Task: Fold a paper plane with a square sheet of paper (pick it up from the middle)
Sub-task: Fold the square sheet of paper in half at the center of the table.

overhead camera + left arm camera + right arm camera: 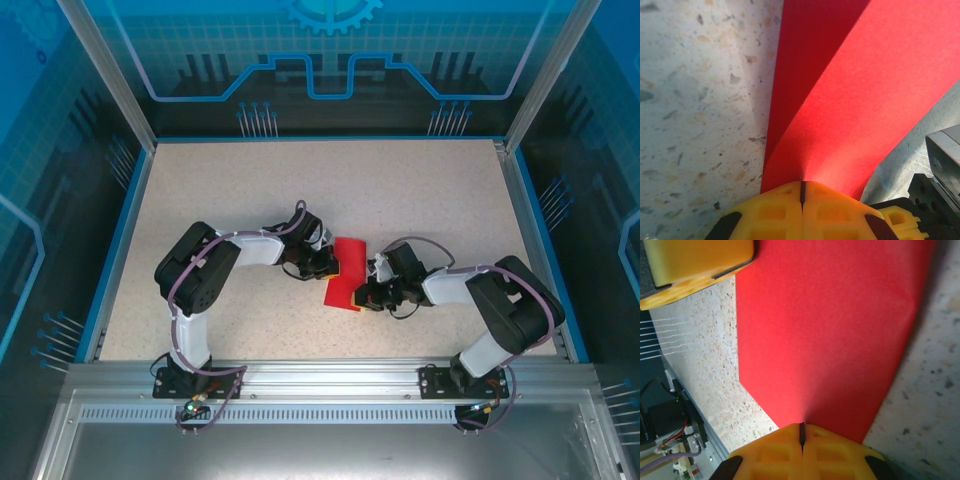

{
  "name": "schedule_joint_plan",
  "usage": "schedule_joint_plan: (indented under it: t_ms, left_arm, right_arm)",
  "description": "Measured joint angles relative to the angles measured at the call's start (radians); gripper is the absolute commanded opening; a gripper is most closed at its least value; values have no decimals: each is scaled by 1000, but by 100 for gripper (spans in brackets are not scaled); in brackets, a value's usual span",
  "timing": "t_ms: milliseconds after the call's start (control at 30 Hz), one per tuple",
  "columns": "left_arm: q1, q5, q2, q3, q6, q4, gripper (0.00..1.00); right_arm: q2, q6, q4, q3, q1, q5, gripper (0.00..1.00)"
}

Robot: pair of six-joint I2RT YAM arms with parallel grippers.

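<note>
The square sheet of paper (346, 272) is bright red and hangs bent between both grippers at the middle of the table, just above the speckled top. My left gripper (331, 262) is shut on its left edge. In the left wrist view the yellow jaws (802, 187) pinch the paper (855, 85), and a darker layer (795, 75) lies behind the bright one. My right gripper (373, 287) is shut on the right edge. In the right wrist view its jaws (801, 432) clamp the paper (830, 325), which has a slanted cut-off corner at the lower left.
The speckled table (250, 190) is bounded by a blue rim (118, 250) and transparent walls. The metal rail (330, 378) with both arm bases runs along the near edge. The left gripper's yellow finger (695, 265) sits close beside the paper in the right wrist view.
</note>
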Motion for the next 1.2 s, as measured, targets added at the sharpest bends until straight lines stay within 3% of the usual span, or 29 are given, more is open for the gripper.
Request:
schedule_joint_plan:
  t_ms: [267, 433, 933, 1200]
  left_arm:
    - [0, 0, 0, 0, 3, 0, 0]
    - [0, 0, 0, 2, 6, -4, 0]
    - [0, 3, 10, 17, 7, -21, 0]
    - [1, 9, 17, 29, 23, -31, 0]
  right_arm:
    - [-49, -2, -51, 12, -7, 9, 0]
    - [-89, -3, -56, 63, -77, 10, 0]
    - [91, -41, -2, 97, -159, -2, 0]
    - [29, -50, -42, 101, -164, -4, 0]
